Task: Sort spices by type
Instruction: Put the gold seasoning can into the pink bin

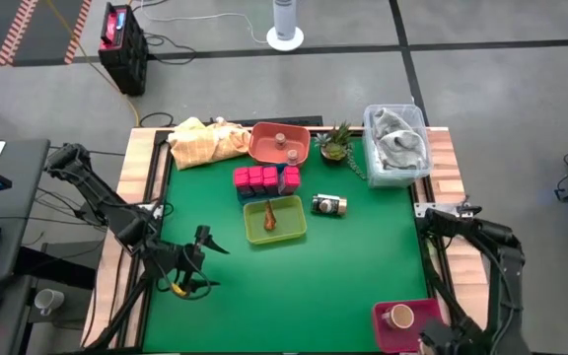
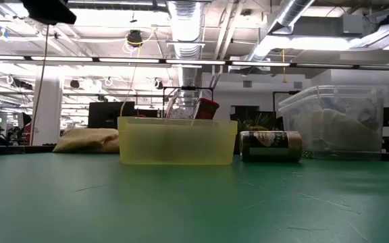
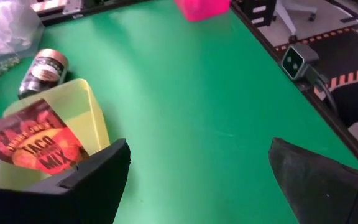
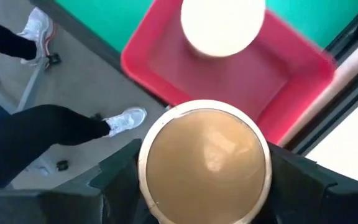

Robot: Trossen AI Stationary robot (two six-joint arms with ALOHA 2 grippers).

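the right hand (image 4: pixel 207 205) sits at the near right corner of the green bench (image 1: pixel 363 266), clenched on a short tan round jar (image 4: pixel 205 163) whose lid fills its wrist view. just beyond it is a magenta tray (image 4: pixel 272 93) holding a second jar with a pale lid (image 4: pixel 222 25); in the high view this tray (image 1: pixel 412 330) lies at the near right edge with that jar (image 1: pixel 399 317) inside. a person's dark-trousered legs and white shoes (image 4: pixel 124 118) show on the floor beside the bench.

the left hand (image 1: pixel 197 258) hangs over the near left part of the bench, its fingers (image 3: pixel 86 180) spread wide apart and grasping nothing.

near the middle of the bench stands a yellow-green bin (image 1: pixel 294 235) with a brown pod-like piece (image 1: pixel 270 214) in it; the left wrist view shows a red taco mix packet (image 3: pixel 39 140) leaning in that bin. just right of the bin a dark spice jar (image 1: pixel 328 205) lies on its side. just beyond the bin is a row of bright pink blocks (image 1: pixel 262 178). farther back a salmon tray (image 1: pixel 264 146) holds a small round piece (image 1: pixel 280 139). at the far left lies a yellow cloth (image 1: pixel 205 140), at the far right a clear plastic tub (image 1: pixel 398 143), and between the tray and the tub a small green plant (image 1: pixel 336 140).
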